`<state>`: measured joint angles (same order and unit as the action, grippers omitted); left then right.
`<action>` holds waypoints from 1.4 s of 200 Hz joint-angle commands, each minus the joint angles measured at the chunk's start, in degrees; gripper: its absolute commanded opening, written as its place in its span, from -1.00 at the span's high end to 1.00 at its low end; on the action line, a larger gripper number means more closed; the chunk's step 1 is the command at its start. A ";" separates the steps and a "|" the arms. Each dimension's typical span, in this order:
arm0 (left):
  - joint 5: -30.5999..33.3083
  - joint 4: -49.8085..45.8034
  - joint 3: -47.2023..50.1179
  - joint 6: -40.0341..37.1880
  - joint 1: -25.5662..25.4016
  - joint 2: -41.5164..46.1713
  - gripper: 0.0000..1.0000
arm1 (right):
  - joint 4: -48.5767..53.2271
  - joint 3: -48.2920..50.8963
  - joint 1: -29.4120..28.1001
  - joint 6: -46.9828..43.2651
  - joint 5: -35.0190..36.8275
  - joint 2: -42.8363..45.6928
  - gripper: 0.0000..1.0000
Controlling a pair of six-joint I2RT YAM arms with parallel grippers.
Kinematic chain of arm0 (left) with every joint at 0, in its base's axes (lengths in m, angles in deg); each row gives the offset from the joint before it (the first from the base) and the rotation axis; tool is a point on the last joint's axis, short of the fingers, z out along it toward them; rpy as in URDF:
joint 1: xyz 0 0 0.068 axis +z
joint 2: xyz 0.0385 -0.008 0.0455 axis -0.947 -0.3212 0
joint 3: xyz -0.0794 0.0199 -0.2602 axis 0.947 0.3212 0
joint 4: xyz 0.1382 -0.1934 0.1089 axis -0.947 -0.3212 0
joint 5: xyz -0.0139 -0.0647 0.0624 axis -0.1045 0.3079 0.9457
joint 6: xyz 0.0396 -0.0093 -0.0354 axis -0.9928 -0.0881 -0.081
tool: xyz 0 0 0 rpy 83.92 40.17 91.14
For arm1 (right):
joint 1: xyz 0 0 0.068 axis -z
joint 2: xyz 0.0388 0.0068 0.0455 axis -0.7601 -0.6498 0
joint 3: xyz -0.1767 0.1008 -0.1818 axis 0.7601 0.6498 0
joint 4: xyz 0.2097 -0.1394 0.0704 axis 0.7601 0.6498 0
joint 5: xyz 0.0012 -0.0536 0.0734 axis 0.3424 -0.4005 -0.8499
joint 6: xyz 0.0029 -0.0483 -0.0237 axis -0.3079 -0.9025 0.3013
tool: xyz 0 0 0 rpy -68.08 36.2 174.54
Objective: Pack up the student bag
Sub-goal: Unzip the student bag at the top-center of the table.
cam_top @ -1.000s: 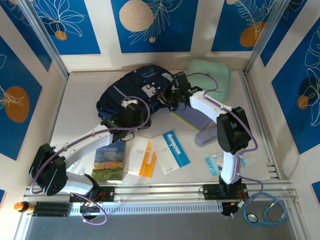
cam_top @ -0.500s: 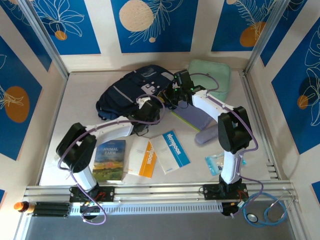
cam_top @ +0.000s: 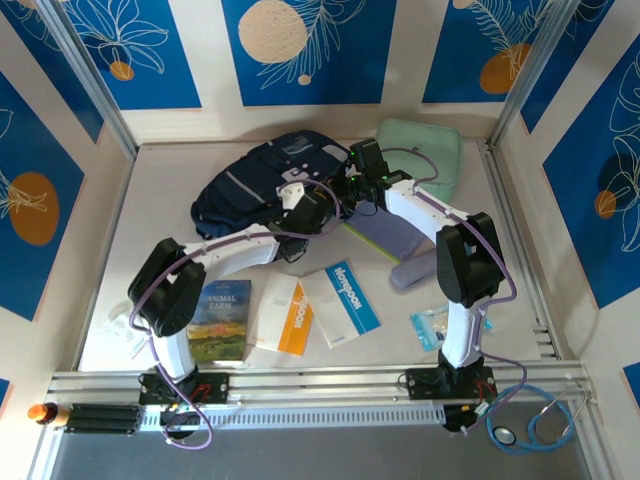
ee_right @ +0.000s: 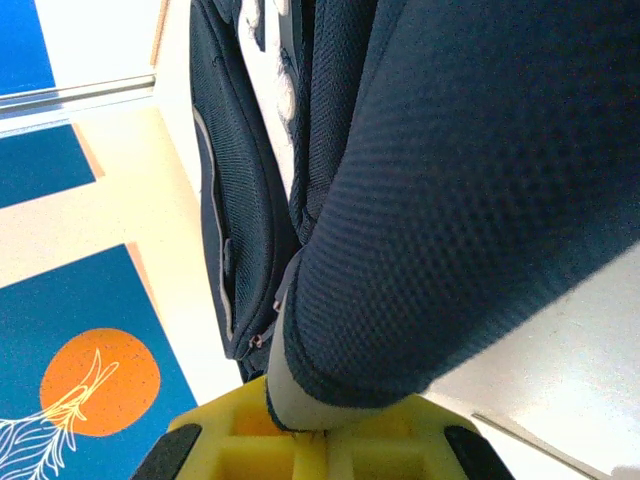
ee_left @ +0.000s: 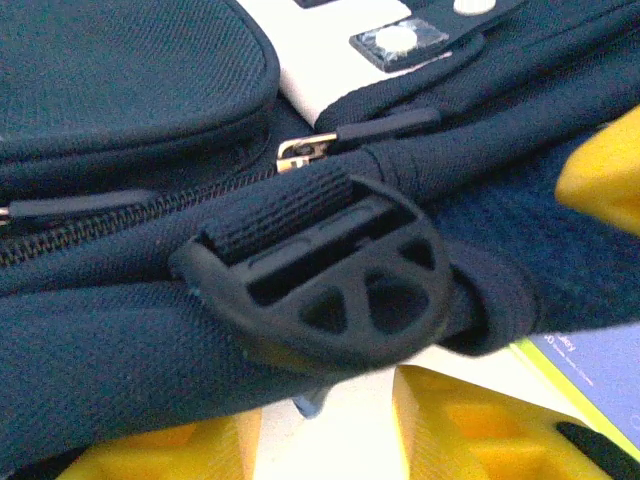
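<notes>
The student bag, dark navy with white patches, lies at the back middle of the table. My right gripper is at its right end. In the right wrist view this gripper is shut on a padded navy fold of the bag with a pale lining. My left gripper is at the bag's near right edge, just beside the right one. In the left wrist view its yellow fingers stand apart with bare table between them, under the bag's black buckle and zip.
A mint-green case lies behind the right arm, and a purple folder and purple pouch lie under it. An Animal Farm book and two notebooks are near the front. A small packet is at the right.
My left arm has swung right along the bag's near edge to the right gripper, and its jaws have narrowed. The right arm has barely moved.
</notes>
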<state>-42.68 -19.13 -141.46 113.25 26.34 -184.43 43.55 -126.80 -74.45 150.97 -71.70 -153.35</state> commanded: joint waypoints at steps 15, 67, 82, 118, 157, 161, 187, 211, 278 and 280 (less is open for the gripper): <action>5.31 -2.80 -3.77 0.81 -0.10 -2.04 0.27 | 0.69 -2.86 -0.17 0.73 -6.12 1.80 1.00; 3.75 -2.98 -5.75 -0.05 1.34 -3.33 0.41 | 1.14 -3.71 -0.30 0.49 -8.04 1.63 1.00; 3.08 -2.79 -6.21 -1.00 1.73 -3.55 0.44 | 1.10 -3.76 -0.25 0.51 -8.46 1.88 1.00; 3.04 -3.13 -6.59 -1.48 2.39 -3.59 0.55 | 1.18 -3.75 -0.25 0.66 -8.85 2.07 1.00; 3.53 -3.44 -6.24 -1.75 2.48 -3.20 0.71 | 1.75 -4.17 -0.24 0.52 -8.79 1.73 1.00; 3.58 -3.55 -6.12 -1.69 2.48 -3.16 0.73 | 1.94 -4.20 -0.25 0.43 -8.64 1.67 1.00; 3.42 -3.30 -4.83 -1.66 2.56 -2.05 0.97 | 3.18 -5.01 -0.25 -0.23 -7.69 1.30 1.00; 0.19 -2.93 -2.80 -2.89 2.78 0.93 1.00 | 3.64 -5.35 -0.25 -0.84 -7.08 1.34 1.00; -19.46 -9.40 2.72 -8.34 6.45 11.63 1.00 | 4.00 -6.14 -0.48 -1.91 -6.36 0.93 1.00; -19.88 -10.03 2.72 -8.34 6.57 11.74 1.00 | 4.00 -6.13 -0.51 -1.96 -6.45 0.88 1.00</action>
<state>-52.91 -24.18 -139.21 107.86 30.66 -176.22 47.66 -130.39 -74.51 150.45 -74.50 -153.37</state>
